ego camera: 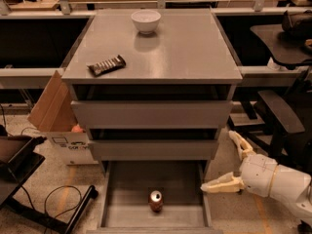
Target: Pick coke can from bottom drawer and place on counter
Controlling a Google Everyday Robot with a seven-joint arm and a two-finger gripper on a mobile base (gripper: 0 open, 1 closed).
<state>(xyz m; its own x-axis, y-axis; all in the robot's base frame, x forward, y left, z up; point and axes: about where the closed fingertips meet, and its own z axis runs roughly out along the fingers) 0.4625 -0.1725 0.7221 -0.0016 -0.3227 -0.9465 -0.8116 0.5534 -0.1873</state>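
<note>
The coke can (156, 201) stands upright in the pulled-out bottom drawer (122, 213), near its middle, silver top showing. My gripper (228, 162) is at the lower right, beside the drawer's right edge and above floor level. Its two cream fingers (220, 184) are spread wide apart and hold nothing. The gripper is to the right of the can and apart from it. The counter (190, 52) is the grey top of the cabinet.
A white bowl (146, 21) sits at the counter's back. A dark foil snack bar (106, 65) lies at its front left. A cardboard box (58, 116) stands left of the cabinet. A black chair (280, 111) is to the right. Cables lie on the floor at left.
</note>
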